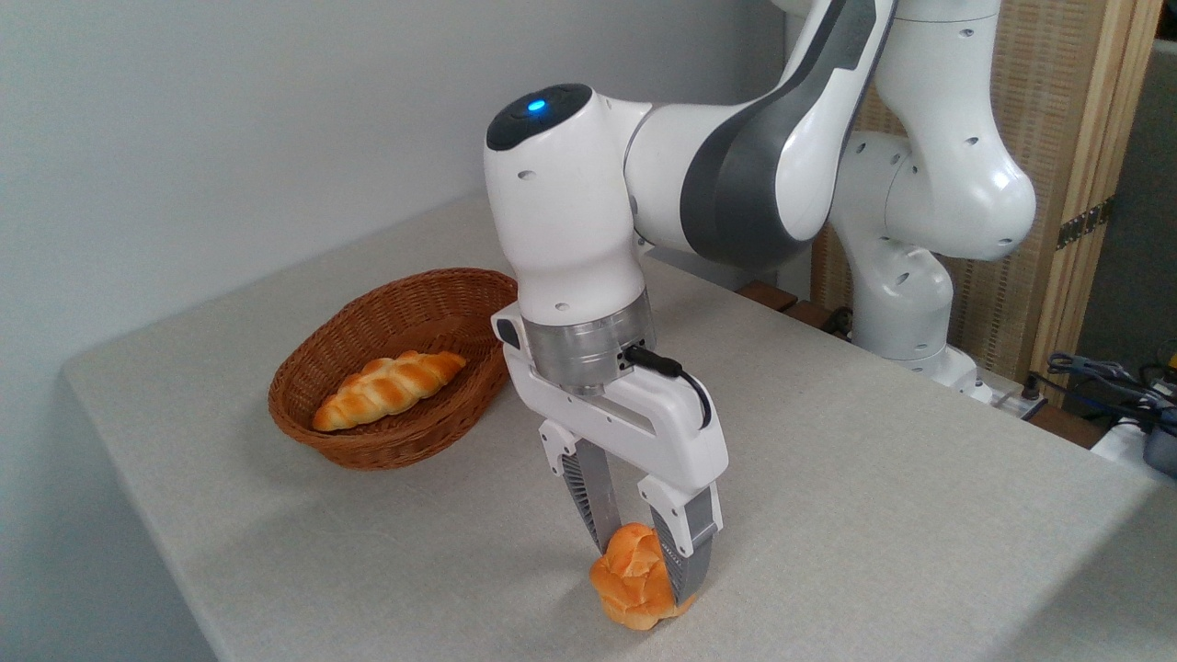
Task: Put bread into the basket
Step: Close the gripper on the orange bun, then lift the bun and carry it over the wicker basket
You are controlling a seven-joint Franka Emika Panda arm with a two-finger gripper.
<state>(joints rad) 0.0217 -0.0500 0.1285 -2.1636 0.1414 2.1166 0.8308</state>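
- The bread (633, 579) is a small round bun, golden-orange, with a knotted top split into plump segments; paler cream shows in the creases between them.
- It sits at the near edge of the table (874, 478), low in the picture, well apart from the basket (386, 441), which lies farther back and to the left.
- The gripper (648, 561) points down over the bun with one finger on each side, but it is open, not closed on the bread.
- The bun's underside looks to be at the table top or barely above it; whether it rests there or is lifted clear cannot be told.
- The right finger (691, 542) covers part of the bun's right side, and the left finger's tip is hidden behind it.
- The basket is an oval of brown woven wicker with low sloping sides. Its right rim is cut off from view by the white arm (570, 230).
- Inside the basket lies a long braided loaf (391, 388), orange with pale stripes, slanting from lower left to upper right.
- The arm's upper links run out of the top of the picture; a blue light glows on the dark cap of the wrist joint.
- The table is a pale grey-beige, finely speckled surface with soft shadows under the arm and the basket.
- A plain pale grey-blue wall (230, 138) stands behind on the left.
- On the right, a wood-framed woven screen (1076, 138) stands behind the arm's base, with cables (1103, 377) beyond the table's edge, too small to make out.
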